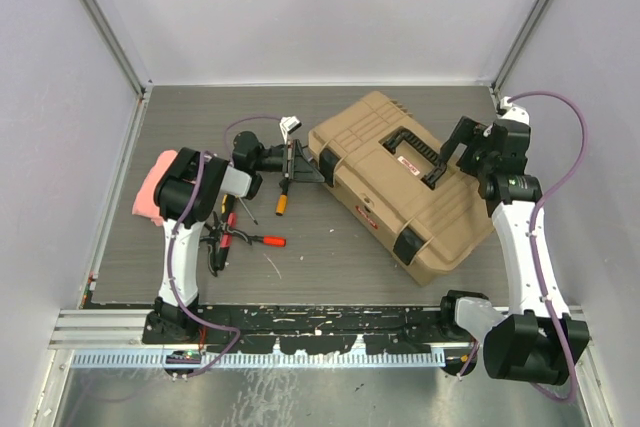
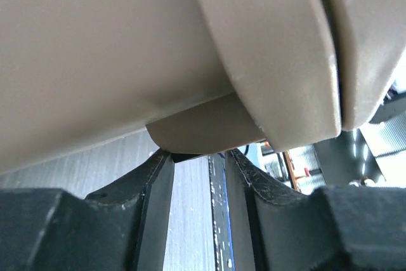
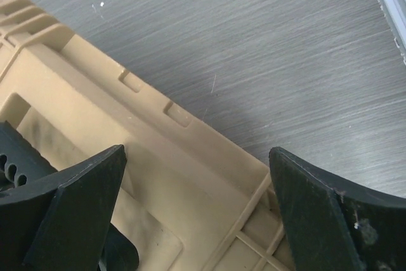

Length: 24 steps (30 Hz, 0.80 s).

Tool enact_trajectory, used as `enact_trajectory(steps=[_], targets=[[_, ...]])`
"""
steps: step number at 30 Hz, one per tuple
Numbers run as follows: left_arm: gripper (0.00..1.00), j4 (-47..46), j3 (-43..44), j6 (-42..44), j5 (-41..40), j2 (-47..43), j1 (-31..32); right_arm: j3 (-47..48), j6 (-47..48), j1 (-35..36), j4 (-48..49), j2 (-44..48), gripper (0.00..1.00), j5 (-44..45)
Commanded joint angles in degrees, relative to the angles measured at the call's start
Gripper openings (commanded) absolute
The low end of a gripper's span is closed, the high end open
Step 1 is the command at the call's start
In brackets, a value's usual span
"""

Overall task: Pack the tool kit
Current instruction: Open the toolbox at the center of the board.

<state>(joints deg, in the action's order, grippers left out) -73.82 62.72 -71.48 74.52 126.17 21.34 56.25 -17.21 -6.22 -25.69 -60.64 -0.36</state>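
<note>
The tan ribbed case [image 1: 400, 182] lies closed on the table, with black latches [image 1: 408, 244] and a red label [image 1: 408, 162]. My left gripper [image 1: 303, 163] is at the case's left corner by a latch. In the left wrist view its jaws [image 2: 198, 153] stand narrowly apart under the case's edge [image 2: 127, 42], with nothing between them. My right gripper [image 1: 447, 157] hangs wide open over the lid [image 3: 158, 176], next to the black handle [image 3: 13, 147], and is empty [image 3: 196, 176]. An orange-handled screwdriver [image 1: 283, 204], a red-handled screwdriver [image 1: 268, 240] and pliers [image 1: 215, 244] lie left of the case.
A pink folded cloth [image 1: 148, 192] lies at the far left under the left arm. A small white-headed camera is mounted on the left gripper. Grey walls close in the table on three sides, and a metal rail [image 1: 300, 327] runs along the near edge.
</note>
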Motion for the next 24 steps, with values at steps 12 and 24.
enact_trajectory(steps=[12,24], targets=[[0.58,-8.18,2.2,0.51,-7.13,1.0,0.98,26.07,6.3,1.9,-15.49,-1.96,1.0,-16.55],[0.62,-8.18,2.3,-0.15,-5.95,0.68,0.94,21.42,11.71,19.0,-15.49,-7.37,0.96,-33.41]])
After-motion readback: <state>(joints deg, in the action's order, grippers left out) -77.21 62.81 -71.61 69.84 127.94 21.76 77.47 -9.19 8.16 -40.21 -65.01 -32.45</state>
